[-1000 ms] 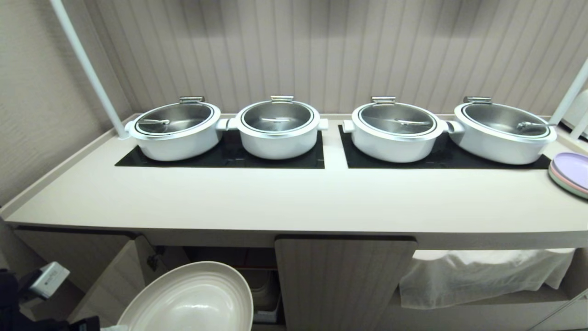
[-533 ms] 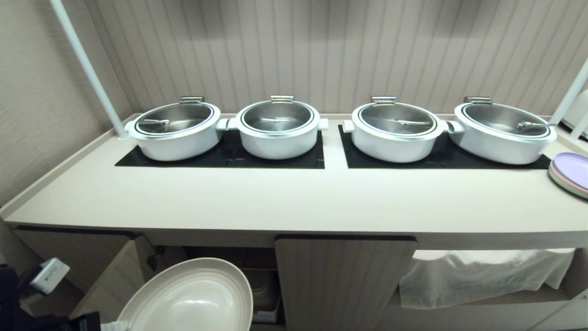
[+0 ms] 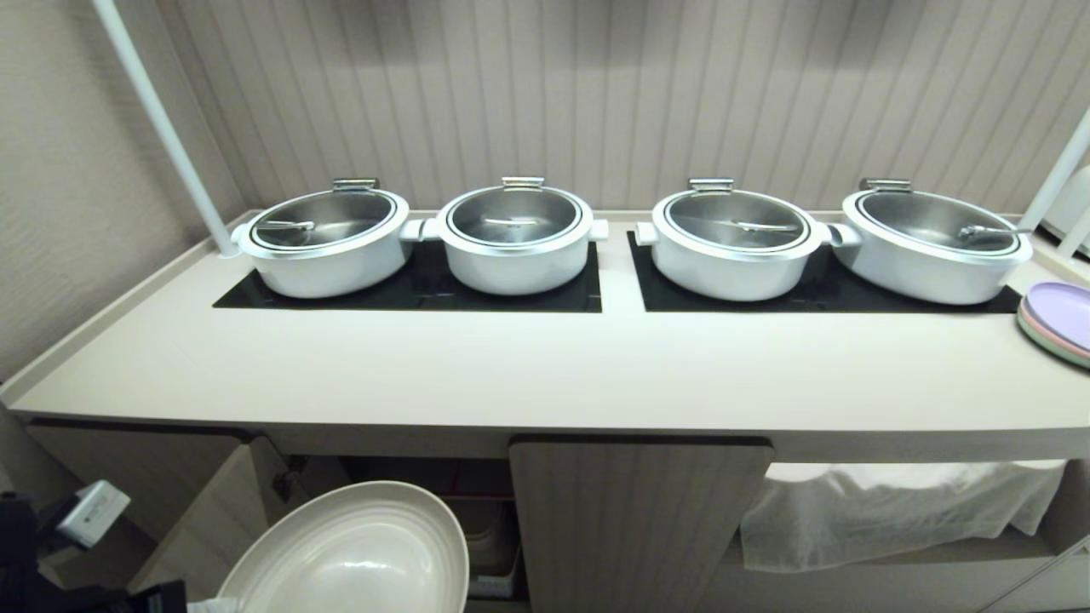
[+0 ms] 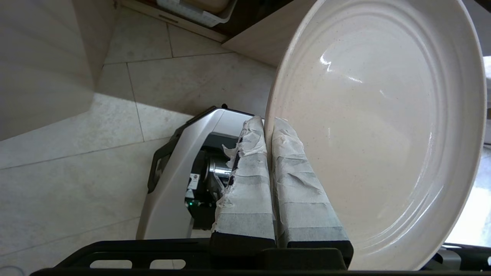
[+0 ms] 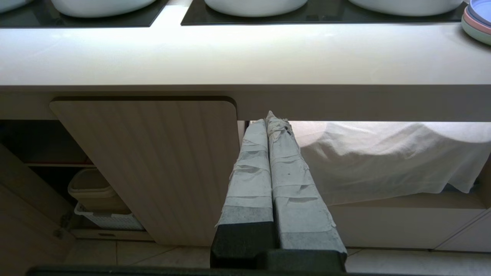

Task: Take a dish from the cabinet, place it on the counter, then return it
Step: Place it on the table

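The left gripper (image 4: pixel 268 126) is pinching the rim of the dish (image 4: pixel 383 126) between its taped fingers (image 4: pixel 295 184), holding it tilted on edge just outside the cabinet (image 3: pixel 639 519), whose left door is standing open, and below the front edge of the surface (image 3: pixel 545 375). The step in hand is judged to be the lift from cabinet to surface: with the grip lying on one edge only, the dish is best raised slowly, carried clear of the thick front edge, levelled, and lowered flat onto the bare strip well above and ahead of the gripper, short of the pots (image 3: pixel 515 243). The right gripper (image 5: pixel 270 119) is hanging clenched and empty before the closed door. Four lidded pots are sitting on the black panels (image 3: pixel 409 289), their contents hidden; a bin (image 5: pixel 96 188) in a white basket (image 5: pixel 109 220) is resting in the cabinet behind the dish, contents not visible; stacked plates (image 3: pixel 1060 319) are lying far to the right.
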Controlling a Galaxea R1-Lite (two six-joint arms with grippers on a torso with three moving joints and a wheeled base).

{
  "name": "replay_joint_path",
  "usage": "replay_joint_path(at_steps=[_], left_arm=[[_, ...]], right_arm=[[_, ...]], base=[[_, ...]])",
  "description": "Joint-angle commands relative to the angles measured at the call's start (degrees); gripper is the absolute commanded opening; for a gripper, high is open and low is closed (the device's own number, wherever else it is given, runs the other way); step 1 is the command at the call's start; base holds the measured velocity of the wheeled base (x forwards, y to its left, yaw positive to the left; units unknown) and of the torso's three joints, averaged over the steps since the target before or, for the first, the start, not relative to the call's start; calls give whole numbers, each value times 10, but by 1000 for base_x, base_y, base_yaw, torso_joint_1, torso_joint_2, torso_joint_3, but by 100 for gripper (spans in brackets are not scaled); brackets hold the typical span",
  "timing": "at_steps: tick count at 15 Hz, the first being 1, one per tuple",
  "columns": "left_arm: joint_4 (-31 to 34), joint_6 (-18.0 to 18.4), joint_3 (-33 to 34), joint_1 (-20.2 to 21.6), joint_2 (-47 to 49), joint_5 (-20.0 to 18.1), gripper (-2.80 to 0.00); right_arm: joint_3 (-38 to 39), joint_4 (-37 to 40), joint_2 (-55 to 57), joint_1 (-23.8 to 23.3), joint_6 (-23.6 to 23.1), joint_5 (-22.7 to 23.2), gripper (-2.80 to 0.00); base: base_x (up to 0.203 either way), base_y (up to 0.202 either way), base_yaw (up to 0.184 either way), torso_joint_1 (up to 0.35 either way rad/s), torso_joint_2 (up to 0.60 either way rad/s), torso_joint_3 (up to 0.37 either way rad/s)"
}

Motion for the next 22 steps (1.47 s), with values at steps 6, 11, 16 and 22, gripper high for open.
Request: replay_joint_path(at_steps=[6, 11, 16, 22], left_arm=[[0, -2, 11, 1, -11, 6, -280], [1, -4, 28, 2, -18, 7, -280], [1, -5, 32, 2, -22, 6, -280], [1, -5, 39, 2, -29, 5, -280]], right_arm=[[0, 0, 0, 0, 0, 1, -280], [0, 0, 0, 0, 0, 0, -280], [0, 0, 0, 0, 0, 1, -280], [0, 0, 1, 0, 0, 1, -280]], base=[[0, 0, 0, 0, 0, 0], [0, 0, 0, 0, 0, 0], [0, 0, 0, 0, 0, 0], [0, 0, 0, 0, 0, 0]])
